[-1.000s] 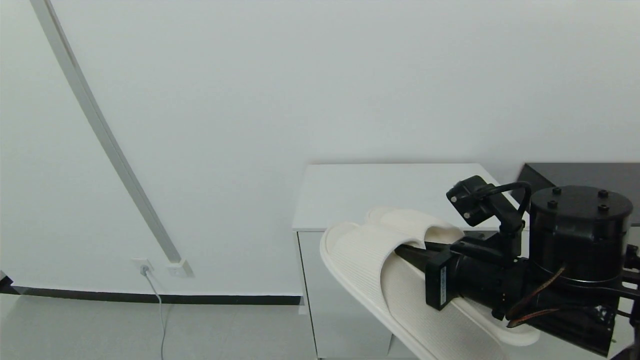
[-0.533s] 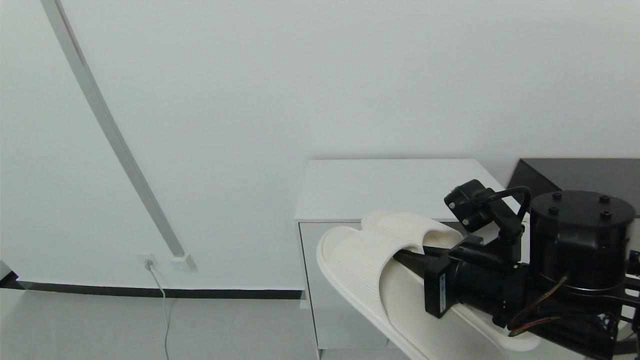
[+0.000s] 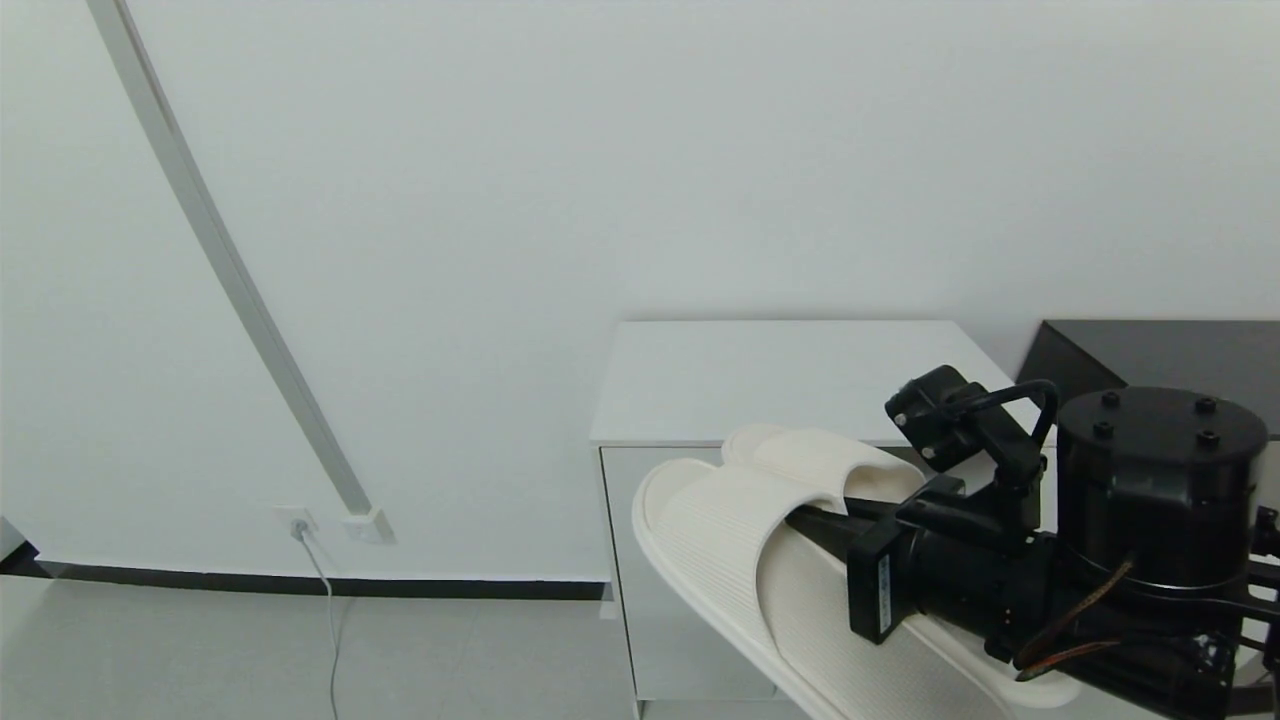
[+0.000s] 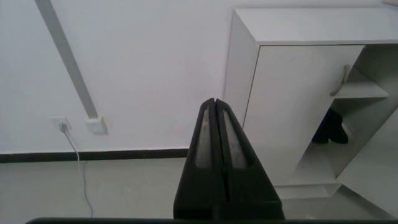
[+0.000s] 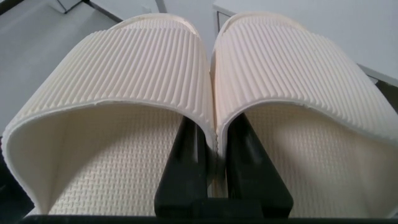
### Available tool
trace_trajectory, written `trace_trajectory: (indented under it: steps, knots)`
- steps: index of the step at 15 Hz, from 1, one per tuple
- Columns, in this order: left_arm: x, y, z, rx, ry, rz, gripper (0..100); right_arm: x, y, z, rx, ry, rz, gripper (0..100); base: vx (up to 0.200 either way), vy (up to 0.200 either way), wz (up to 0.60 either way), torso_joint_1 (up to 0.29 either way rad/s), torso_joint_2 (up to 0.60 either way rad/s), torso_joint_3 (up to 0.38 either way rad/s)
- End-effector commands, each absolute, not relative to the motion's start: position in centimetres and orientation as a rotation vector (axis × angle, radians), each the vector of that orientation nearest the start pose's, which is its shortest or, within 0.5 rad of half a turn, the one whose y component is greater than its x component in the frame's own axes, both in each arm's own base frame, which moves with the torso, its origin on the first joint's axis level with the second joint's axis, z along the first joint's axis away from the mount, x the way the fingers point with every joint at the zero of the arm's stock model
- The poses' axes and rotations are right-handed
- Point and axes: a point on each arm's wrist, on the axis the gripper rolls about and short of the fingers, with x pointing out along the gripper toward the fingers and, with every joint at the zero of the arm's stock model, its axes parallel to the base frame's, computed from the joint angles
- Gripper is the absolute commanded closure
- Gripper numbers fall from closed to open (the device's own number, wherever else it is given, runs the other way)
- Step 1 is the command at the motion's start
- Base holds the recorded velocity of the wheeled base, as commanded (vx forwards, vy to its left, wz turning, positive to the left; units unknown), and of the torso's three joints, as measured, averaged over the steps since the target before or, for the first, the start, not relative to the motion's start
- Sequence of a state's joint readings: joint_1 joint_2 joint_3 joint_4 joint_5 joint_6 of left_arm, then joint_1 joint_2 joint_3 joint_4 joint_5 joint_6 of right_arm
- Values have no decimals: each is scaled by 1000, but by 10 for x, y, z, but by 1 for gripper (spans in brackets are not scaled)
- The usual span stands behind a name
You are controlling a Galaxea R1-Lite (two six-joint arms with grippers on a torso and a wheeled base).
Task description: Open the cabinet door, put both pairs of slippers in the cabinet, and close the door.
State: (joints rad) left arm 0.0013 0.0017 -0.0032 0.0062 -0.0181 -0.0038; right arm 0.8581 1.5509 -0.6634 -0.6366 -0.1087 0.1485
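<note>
White wall (image 3: 600, 150), cabinet (image 3: 790, 375) agst it, shelves open beside its handled door (image 4: 298, 112). Cream slippers (image 3: 720, 520) in air before cabinet, hiding part of its front; right gripper (image 5: 208, 134) jaws clamped on both; left gripper (image 4: 215, 124) jaws together. Wall socket (image 3: 290, 522) nr floor.

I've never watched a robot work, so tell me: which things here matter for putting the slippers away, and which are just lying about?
For the job: slippers, pinched in the right end effector; cabinet; door handle; left end effector, shut and empty.
Just lying about: wall socket; cable; slanted wall strip; black furniture beside the cabinet.
</note>
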Motion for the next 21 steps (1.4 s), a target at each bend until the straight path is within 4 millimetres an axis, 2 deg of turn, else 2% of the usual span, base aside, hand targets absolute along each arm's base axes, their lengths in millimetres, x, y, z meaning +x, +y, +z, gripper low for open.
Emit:
trace_trajectory:
  steps: [1, 14, 20, 21]
  knots:
    - [-23, 0, 76, -5, 5, -17, 100, 174, 198, 184, 10, 288, 727, 100, 0, -200, 0, -2, 2, 7]
    - [-23, 0, 76, -3, 5, -17, 100, 174, 197, 179, 1, 305, 722, 100, 0, -200, 0, 4, 2, 3]
    - [-23, 0, 76, -3, 5, -17, 100, 173, 196, 175, -21, 313, 723, 100, 0, 0, 0, 0, 0, 0]
    - [-23, 0, 76, -3, 5, -18, 100, 173, 196, 175, -21, 313, 723, 100, 0, 0, -600, 12, -2, 2]
